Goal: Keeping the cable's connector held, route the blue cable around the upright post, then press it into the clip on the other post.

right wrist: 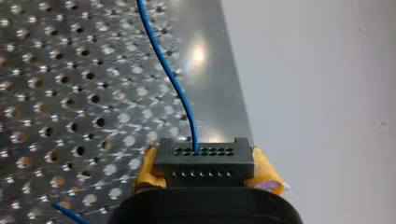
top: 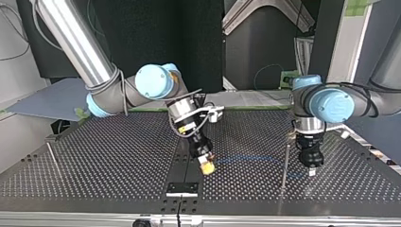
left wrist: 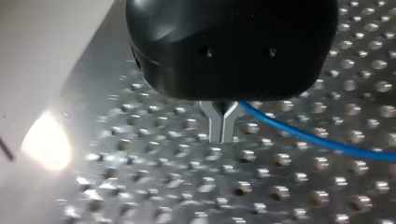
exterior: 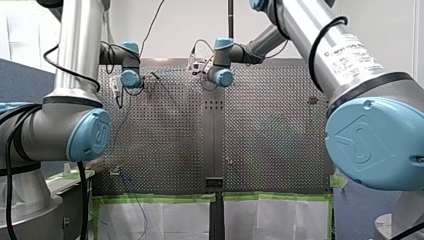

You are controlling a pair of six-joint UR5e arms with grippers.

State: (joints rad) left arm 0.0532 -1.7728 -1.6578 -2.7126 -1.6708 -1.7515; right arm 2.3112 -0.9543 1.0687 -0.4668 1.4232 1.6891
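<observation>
In the right wrist view my right gripper [right wrist: 206,164] is shut on a black connector [right wrist: 205,161], with a yellow pad on each side. The blue cable [right wrist: 173,81] leaves the connector's top and runs ahead over the perforated plate. In the top view this gripper [top: 206,165] hangs tilted near the table's middle. The cable [top: 246,159] runs from it towards a thin upright post [top: 285,161] and my left gripper [top: 310,169] just beyond. My left gripper [left wrist: 222,133] has its metal fingers shut just above the plate. The cable [left wrist: 317,140] comes out right at them.
A second thin post [top: 52,158] stands far off at the top view's left. A black bracket [top: 182,188] sits at the near edge of the perforated table [top: 118,156], below my right gripper. Another bit of blue cable [right wrist: 70,213] lies beside my right gripper.
</observation>
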